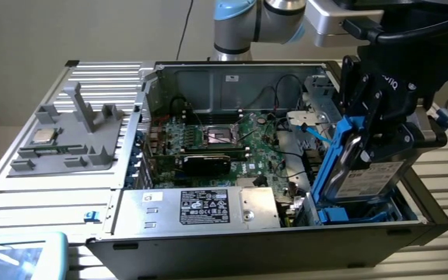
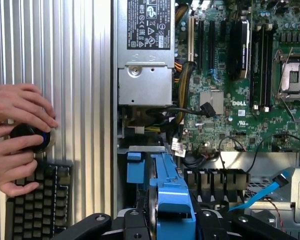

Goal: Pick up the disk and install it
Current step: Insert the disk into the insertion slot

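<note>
Gripper (image 1: pixel 380 125) is clamped on the disk (image 1: pixel 368 175), black fingers on either side of its upper half. Jaws sit at a middling width, set by the disk.

Disk stands nearly upright and tilted a bit, label side toward the exterior camera. Its blue bracket runs along the edge facing the board. Its lower end is down in the blue drive bay (image 1: pixel 349 214) at the near corner of the case (image 1: pixel 232 248), on the exterior view's right. Can't tell whether it is seated.

The case lies open on the slatted table (image 1: pixel 37 192). Board (image 1: pixel 224 137) is in the middle with its CPU socket (image 1: pixel 217 135) bare. PSU (image 1: pixel 208 207) sits along the near wall, to the exterior view's left of the bay. A blue cable (image 1: pixel 321 137) hangs just beside the disk on the far side.

On the exterior view's left, just beside the case, is a grey fixture (image 1: pixel 76 143) with a CPU chip (image 1: pixel 44 136) on it.

In the wrist view, a person's hands (image 2: pixel 15 135) rest on a black knob (image 2: pixel 27 137), just beside a keyboard (image 2: pixel 37 205) on the table outside the case.
</note>
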`<state>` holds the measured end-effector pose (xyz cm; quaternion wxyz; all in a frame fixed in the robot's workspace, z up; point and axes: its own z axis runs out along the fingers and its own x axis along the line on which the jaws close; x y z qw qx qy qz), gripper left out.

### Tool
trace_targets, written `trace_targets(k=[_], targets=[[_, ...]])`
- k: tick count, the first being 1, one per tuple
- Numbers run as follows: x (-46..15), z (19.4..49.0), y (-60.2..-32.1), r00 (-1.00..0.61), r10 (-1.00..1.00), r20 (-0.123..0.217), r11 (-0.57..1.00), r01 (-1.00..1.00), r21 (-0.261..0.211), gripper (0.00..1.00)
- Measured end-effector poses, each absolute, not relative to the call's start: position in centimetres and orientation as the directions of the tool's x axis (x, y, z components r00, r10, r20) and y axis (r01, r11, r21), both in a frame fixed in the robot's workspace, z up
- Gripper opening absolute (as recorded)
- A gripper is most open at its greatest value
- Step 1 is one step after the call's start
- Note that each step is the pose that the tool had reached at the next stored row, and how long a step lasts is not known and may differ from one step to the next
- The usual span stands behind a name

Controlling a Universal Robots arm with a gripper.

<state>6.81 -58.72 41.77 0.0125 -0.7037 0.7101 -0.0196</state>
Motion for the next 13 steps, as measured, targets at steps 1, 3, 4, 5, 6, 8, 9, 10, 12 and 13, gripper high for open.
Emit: trace_targets(k=[1,3,4,5,6,8,9,10,12,13], targets=[[6.81,41.71,-58.72,-0.009,-1.0,0.01,0.009,-0.999,-0.045,0.37],[6.81,41.62,-58.72,-0.009,-1.0,0.01,0.009,-0.999,-0.045,0.37],[6.81,41.57,-58.72,-0.01,-1.0,0.01,0.009,-0.999,-0.045,0.37],[6.81,41.54,-58.72,-0.01,-1.0,0.01,0.009,-0.999,-0.045,0.37],[6.81,41.53,-58.72,-0.01,-1.0,0.01,0.01,-0.999,-0.045,0.37],[6.8,41.53,-58.72,-0.01,-1.0,0.009,0.01,-0.999,-0.045,0.37],[6.8,41.54,-58.74,-0.01,-1.0,0.009,0.01,-0.999,-0.045,0.37],[6.78,41.62,-58.74,-0.01,-1.0,0.008,0.009,-0.999,-0.046,0.37],[6.67,41.7,-58.76,-0.01,-1.0,0.008,0.009,-0.999,-0.046,0.37],[6.66,41.72,-58.75,-0.01,-1.0,0.009,0.009,-0.999,-0.046,0.37]])
